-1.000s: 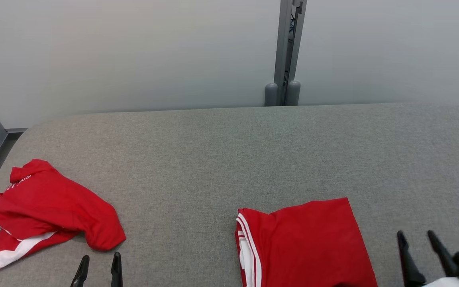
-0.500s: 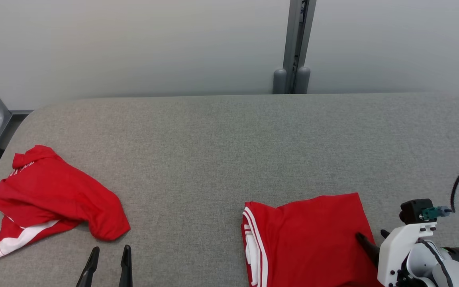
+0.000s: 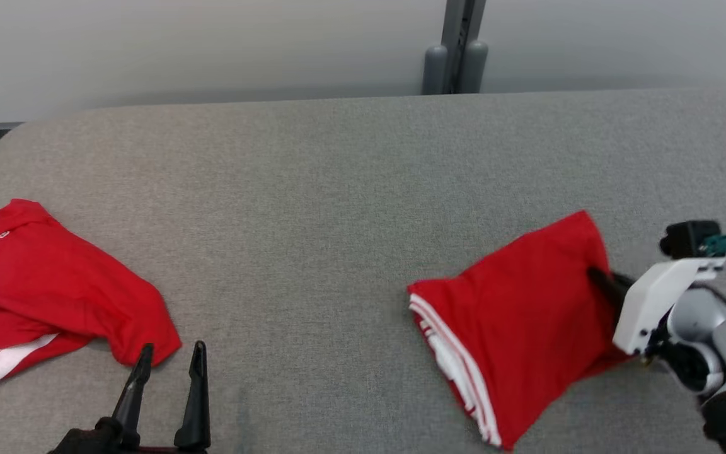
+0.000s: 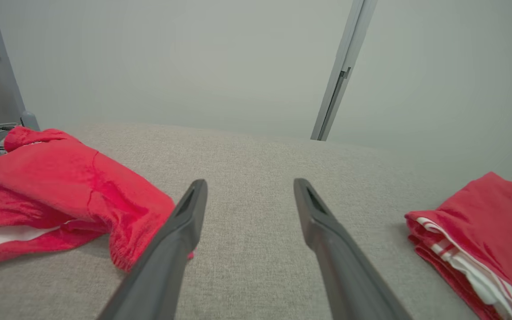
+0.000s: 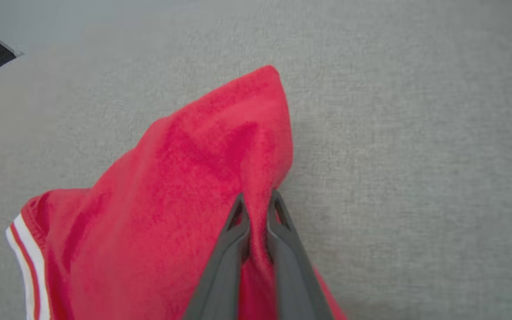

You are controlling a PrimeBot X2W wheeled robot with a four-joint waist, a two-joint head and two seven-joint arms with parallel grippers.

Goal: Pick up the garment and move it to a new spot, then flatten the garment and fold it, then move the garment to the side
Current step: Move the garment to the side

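Observation:
A folded red garment [image 3: 520, 321] with white stripes along one edge lies at the right of the grey table, tilted, its right edge lifted. My right gripper [image 3: 596, 277] is shut on that right edge; the right wrist view has the red garment [image 5: 185, 200] pinched between my right gripper's [image 5: 257, 200] two fingers. The folded garment [image 4: 474, 240] also sits at the right of the left wrist view. My left gripper [image 3: 171, 359] is open near the table's front left, nothing between its fingers [image 4: 185, 218].
A second, crumpled red garment [image 3: 41, 290] with a white band lies at the table's left, just beyond my left gripper. A grey post [image 3: 454, 44] stands behind the padded grey table [image 3: 312, 189]. The table's far half is bare.
My right gripper came in from the lower right, closed on the folded garment's right edge and raised it, turning the garment. The head camera tilted down.

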